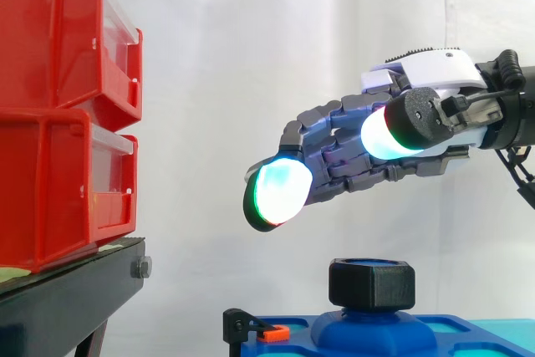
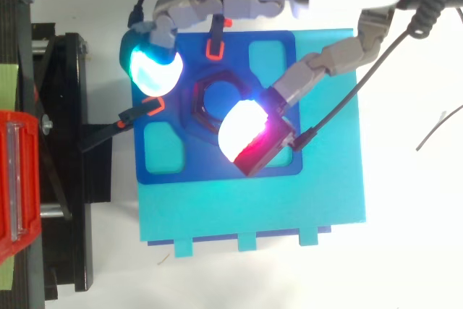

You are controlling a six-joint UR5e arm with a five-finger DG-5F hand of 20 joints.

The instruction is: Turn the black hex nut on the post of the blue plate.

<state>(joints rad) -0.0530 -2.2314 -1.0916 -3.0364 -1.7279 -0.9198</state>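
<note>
The hand [image 1: 351,144] hovers above the black hex nut [image 1: 372,283], which sits on the post [image 1: 372,325] of the blue plate [image 2: 199,166]. Its fingers [image 1: 280,190] are released, spread and empty. Lower squarely and pinch opposite flats, seemingly aligned, before twisting.

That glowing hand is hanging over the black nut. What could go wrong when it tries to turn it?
1. The hand hangs open above the black hex nut, touching nothing. From above, one pad overlaps the nut's edge; coming down so, it might land on top and slip rather than grip the sides.
2. Two orange clips sit on the blue plate close to the nut; the other pad is beside one and could snag it.
</note>
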